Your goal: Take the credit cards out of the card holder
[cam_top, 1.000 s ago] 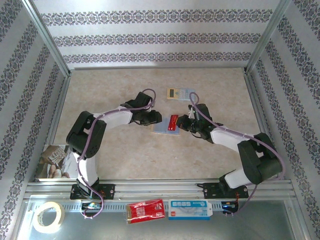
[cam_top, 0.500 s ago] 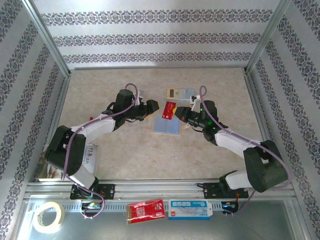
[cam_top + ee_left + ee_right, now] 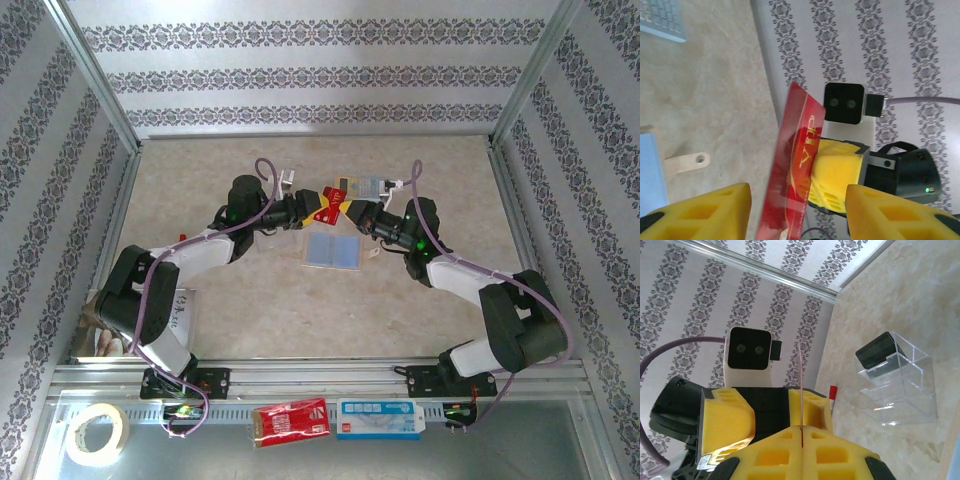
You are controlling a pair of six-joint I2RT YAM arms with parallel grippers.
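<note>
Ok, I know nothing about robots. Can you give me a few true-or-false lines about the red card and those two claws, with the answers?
1. The right gripper pinches the red card. True.
2. The left gripper is clamped shut on the card. False: its jaws stand apart, with the card in the gap between them.
3. The holder lies open on the table. True.
4. The card lies flat on the table. False: it is held up between the two grippers.
5. The packet lies beside the holder. False: it lies at the near edge, in front of the arm bases.
</note>
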